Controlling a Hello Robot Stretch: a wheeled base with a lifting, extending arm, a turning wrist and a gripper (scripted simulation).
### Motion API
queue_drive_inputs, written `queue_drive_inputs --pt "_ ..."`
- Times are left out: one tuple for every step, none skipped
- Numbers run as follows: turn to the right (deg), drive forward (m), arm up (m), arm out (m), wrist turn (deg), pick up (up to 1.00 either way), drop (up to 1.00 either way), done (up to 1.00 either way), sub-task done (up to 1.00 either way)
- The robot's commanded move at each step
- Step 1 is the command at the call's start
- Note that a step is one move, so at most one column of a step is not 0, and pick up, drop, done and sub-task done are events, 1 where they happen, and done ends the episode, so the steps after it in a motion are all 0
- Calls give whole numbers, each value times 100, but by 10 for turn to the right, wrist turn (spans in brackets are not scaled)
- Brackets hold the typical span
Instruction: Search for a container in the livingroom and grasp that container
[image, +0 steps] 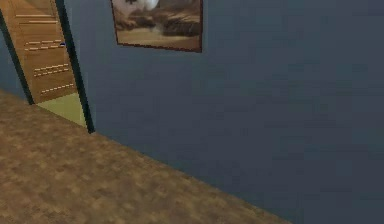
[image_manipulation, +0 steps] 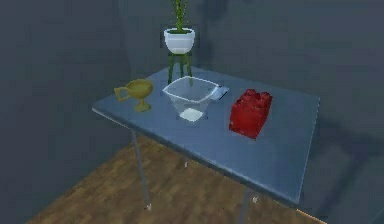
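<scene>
A blue-grey table (image_manipulation: 290, 150) stands against a dark blue wall in the arm side view. Near its middle sits a clear, square container (image_manipulation: 190, 99) with something white at its bottom. To its left lies a yellow-gold cup-like object (image_manipulation: 136, 94). A red blocky thing (image_manipulation: 250, 111) stands to the container's right. Behind the container a green plant in a white pot (image_manipulation: 180, 39) rises on a small stand.
In the forward view a dark blue wall (image: 260, 110) runs close ahead, with a framed picture (image: 158, 22) hung on it. A wooden door (image: 45, 50) stands at the left by a doorway. Brown carpet (image: 80, 170) covers the floor.
</scene>
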Motion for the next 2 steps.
queue_drive_inputs --pt "0 0 50 0 0 0 0 0 0" --pt "0 0 38 0 0 0 0 0 0"
